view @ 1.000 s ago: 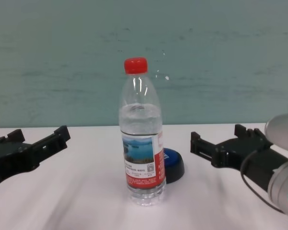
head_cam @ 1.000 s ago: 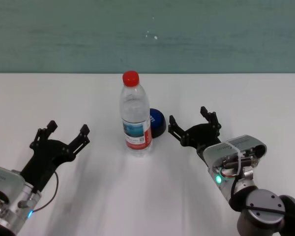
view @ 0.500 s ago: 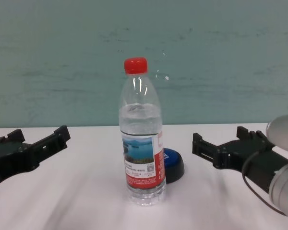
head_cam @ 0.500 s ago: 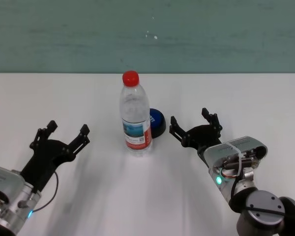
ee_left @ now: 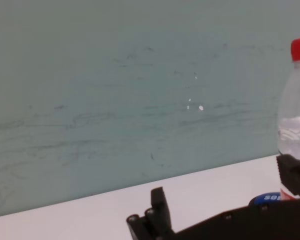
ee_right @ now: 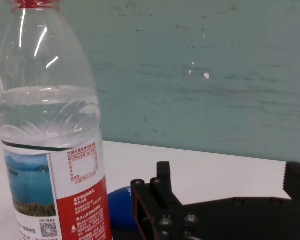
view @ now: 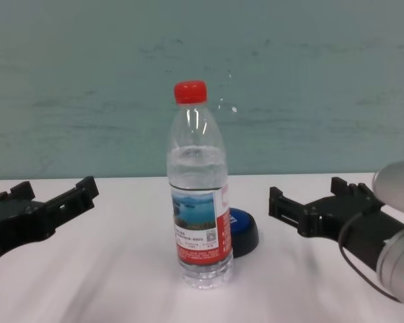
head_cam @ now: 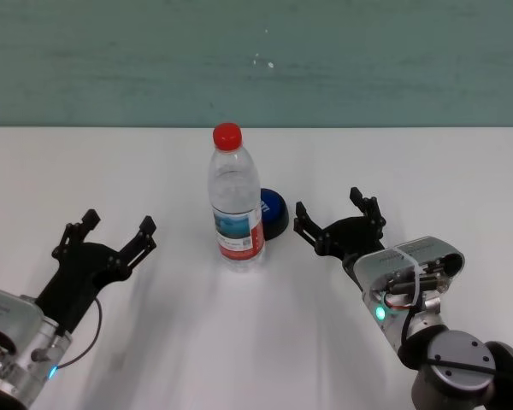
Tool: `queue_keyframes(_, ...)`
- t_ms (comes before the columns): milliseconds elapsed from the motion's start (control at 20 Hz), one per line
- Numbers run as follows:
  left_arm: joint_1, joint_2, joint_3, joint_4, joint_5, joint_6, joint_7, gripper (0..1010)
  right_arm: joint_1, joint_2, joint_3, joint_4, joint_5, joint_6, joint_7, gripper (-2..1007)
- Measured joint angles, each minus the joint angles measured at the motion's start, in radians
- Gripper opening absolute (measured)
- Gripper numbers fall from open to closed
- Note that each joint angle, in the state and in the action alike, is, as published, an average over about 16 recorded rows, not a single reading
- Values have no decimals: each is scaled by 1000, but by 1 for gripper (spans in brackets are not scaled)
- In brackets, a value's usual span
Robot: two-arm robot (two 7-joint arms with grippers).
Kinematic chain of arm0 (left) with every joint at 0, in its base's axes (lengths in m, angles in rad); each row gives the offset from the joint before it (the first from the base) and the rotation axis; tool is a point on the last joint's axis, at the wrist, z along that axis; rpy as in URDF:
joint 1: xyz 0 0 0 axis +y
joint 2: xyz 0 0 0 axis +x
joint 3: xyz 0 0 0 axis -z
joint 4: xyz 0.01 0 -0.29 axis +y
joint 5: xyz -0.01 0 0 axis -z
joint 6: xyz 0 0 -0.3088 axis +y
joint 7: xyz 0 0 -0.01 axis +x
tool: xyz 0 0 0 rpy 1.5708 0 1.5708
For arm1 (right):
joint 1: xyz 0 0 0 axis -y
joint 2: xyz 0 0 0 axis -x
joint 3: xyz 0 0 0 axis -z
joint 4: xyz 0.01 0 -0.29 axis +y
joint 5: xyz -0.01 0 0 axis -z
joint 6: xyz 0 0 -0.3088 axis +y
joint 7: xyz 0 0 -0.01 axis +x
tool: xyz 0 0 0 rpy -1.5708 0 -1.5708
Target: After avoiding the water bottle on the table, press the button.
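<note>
Button (head_cam: 274,213) half hidden behind upright bottle (head_cam: 237,198) | right gripper (head_cam: 339,214) spread wide, seemingly just beside button | left gripper (head_cam: 105,231) spread wide, parked apart

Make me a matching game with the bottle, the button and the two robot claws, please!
Things:
1. water bottle
2. button
3. left gripper
4. right gripper

Descriptions:
A. blue dome, partly hidden behind the bottle
B. open, on the bottle's left
C. upright, red cap
D. open, nearest the button

Pairs: 1-C, 2-A, 3-B, 4-D
</note>
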Motion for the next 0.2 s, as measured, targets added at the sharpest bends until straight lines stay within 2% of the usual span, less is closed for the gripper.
queue_keyframes(200, 0, 0, 0, 0, 0, 0, 0, 1010, 0, 0, 0, 0, 0, 0, 0, 1004)
